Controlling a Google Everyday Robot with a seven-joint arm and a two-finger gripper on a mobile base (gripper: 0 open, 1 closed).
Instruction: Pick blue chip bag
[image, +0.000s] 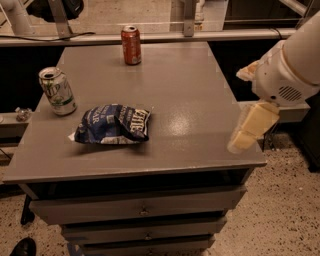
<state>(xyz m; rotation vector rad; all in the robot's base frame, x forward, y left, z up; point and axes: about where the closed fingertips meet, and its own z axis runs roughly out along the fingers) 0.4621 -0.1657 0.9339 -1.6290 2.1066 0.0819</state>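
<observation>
- Crumpled dark-blue foil chip bag with white lettering (112, 125) lies flat on the grey bench (200, 90), left of centre and nearer the front edge, long axis running left to right
- Green-and-white drinks can (58, 91) stands upright behind and to the left of the bag, near but apart from it; red drinks can (131, 45) stands upright well apart, by the far edge
- Cream-coloured pincer (245, 135) hangs off the bench's right front corner, angled down and to the left, on a white rounded arm (290, 65); well apart from the bag and holding nothing
- Whether the pincer is spread or pressed together: spread wide
- Handling, as a judgement: bag looks light, soft and puffed with air; the foil is likely slick and will buckle under a pinch, and the contents are probably brittle
- Best hold, by my reading: across the short width at the raised middle, or on the crimped right end nearest the pincer, closing gently
- Risk: a low approach may simply push so light a bag along the smooth bench top
- Grey drawers (140, 210) sit under the bench, shut
</observation>
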